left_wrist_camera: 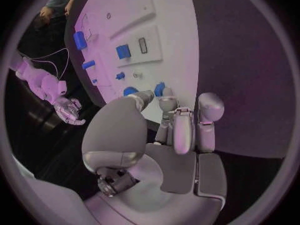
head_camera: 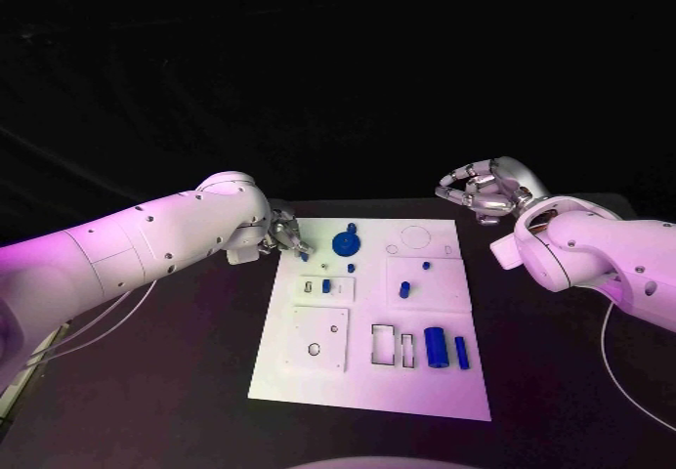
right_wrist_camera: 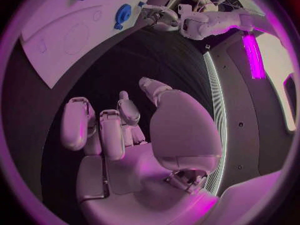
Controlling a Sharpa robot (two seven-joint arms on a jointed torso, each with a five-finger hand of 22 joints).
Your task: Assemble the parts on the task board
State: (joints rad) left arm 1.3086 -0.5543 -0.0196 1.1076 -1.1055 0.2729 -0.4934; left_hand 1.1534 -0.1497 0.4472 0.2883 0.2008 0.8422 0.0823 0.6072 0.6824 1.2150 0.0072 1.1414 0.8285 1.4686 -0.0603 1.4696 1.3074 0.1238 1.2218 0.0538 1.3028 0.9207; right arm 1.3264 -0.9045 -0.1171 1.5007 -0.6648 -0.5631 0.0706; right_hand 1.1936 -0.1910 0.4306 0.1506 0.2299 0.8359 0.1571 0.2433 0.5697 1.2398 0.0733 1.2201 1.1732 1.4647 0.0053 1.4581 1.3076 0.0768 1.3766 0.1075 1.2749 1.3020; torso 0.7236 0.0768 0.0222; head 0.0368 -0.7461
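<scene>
White plastic formed the task board (head_camera: 423, 391) at the middle of the black table (head_camera: 169, 410), with blue parts spread across it: a round disc-shaped part (head_camera: 347, 240) near the far edge, small pegs (head_camera: 404, 289) mid-board, and two cylinders (head_camera: 436, 347) standing beside the rectangular slots. My left hand (head_camera: 286, 237) worked at the board's far left corner, its fingertips (left_wrist_camera: 164, 104) parted just above a small blue part (head_camera: 303, 256) at the board's edge; in the left wrist view the grip looked partly open. My right hand (head_camera: 488, 189) hovered above the table beyond the board's far right corner, fingers loosely curled and apart, holding nothing. The main risk, as I judged it, was the small piece slipping or twisting out of a shallow pinch and dropping off the edge onto the table. A tilted part could also jam against the rim of its hole.
</scene>
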